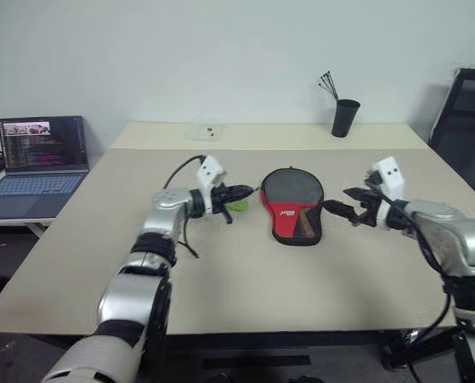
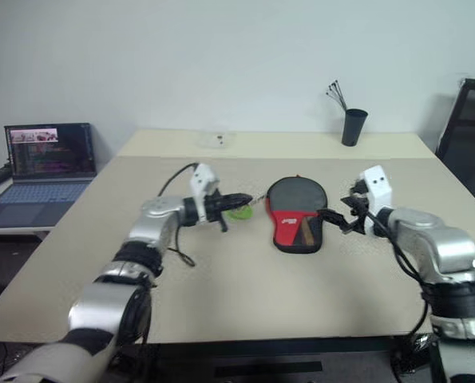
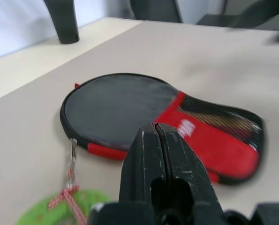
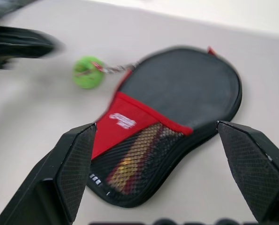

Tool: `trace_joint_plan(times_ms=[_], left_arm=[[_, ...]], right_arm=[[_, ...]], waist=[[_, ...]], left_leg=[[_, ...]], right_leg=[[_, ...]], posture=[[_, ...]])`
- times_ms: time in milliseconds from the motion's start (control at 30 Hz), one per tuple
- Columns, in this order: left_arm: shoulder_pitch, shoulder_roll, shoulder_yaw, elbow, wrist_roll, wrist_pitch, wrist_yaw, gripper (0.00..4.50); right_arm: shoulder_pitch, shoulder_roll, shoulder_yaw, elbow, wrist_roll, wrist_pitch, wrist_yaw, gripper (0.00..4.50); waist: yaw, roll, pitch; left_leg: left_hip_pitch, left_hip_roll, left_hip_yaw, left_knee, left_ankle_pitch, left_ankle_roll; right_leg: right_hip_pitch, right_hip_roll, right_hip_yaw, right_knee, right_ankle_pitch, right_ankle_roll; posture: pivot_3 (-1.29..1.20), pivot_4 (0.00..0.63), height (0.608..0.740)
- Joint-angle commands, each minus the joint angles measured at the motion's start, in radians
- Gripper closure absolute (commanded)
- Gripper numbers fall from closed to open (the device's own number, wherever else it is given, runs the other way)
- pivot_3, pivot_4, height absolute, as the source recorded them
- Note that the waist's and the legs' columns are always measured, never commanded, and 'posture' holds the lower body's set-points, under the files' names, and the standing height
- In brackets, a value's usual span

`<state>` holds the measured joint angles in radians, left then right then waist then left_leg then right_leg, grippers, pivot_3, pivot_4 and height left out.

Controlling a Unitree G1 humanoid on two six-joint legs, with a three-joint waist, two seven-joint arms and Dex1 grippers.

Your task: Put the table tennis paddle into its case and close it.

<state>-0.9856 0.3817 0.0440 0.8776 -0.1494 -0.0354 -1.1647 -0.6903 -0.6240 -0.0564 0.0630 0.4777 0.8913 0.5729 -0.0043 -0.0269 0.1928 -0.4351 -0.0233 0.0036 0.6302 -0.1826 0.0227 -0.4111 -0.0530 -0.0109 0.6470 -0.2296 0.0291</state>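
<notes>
Left pincer (image 1: 249,191) pressed together (right pincer (image 1: 338,202) spread), case (image 1: 293,203) lying between

Paddle handle only dimly visible through the case (image 4: 177,117) mesh; rest hidden inside. Laptop (image 1: 37,163) cut off at frame edge, screen text too small to read.

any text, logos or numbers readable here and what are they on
No text here can be read.
White logo on the red part of the case: too blurred to read.
Laptop screen: lines of text and a strip of images, too small to read.
Black cup: no marking visible.
</notes>
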Motion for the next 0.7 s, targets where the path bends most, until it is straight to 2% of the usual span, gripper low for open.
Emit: trace_joint_plan(times_ms=[33, 133, 333, 700], left_arm=[[0.081, 0.068, 0.052, -0.293, -0.146, 0.201, -0.077, 4.46], [0.160, 0.131, 0.086, -0.508, -0.256, 0.387, -0.089, 4.46], [0.255, 0.223, 0.125, -0.750, -0.376, 0.577, -0.050, 4.46], [0.289, 0.269, 0.118, -0.830, -0.410, 0.639, 0.013, 4.46]], right_arm=[[-0.085, 0.050, 0.008, 0.148, -0.075, -0.073, -0.051, 0.00], [-0.140, 0.100, 0.006, 0.301, -0.120, -0.116, -0.081, 0.00], [-0.205, 0.166, 0.016, 0.500, -0.176, -0.204, -0.068, 0.00], [-0.284, 0.268, 0.040, 0.773, -0.274, -0.368, -0.048, 0.00]], waist=[[-0.001, 0.000, 0.000], [0.001, 0.000, 0.000], [-0.002, 0.000, 0.000], [-0.016, 0.000, 0.000]], left_leg=[[0.000, 0.000, 0.000, 0.000, 0.000, 0.000], [0.000, 0.000, -0.002, 0.000, 0.000, 0.000], [0.001, 0.000, -0.001, 0.001, 0.000, 0.000], [0.002, 0.000, -0.001, 0.001, 0.000, 0.000]], right_leg=[[0.000, 0.000, 0.000, 0.000, 0.000, 0.000], [0.000, 0.000, 0.000, 0.000, 0.000, 0.000], [0.001, 0.000, 0.000, 0.001, 0.000, 0.000], [0.001, 0.001, 0.000, 0.001, 0.000, 0.000]], posture=[[0.00, 0.150, 0.740], [0.00, 0.150, 0.740], [0.00, 0.150, 0.740], [0.00, 0.150, 0.740]])
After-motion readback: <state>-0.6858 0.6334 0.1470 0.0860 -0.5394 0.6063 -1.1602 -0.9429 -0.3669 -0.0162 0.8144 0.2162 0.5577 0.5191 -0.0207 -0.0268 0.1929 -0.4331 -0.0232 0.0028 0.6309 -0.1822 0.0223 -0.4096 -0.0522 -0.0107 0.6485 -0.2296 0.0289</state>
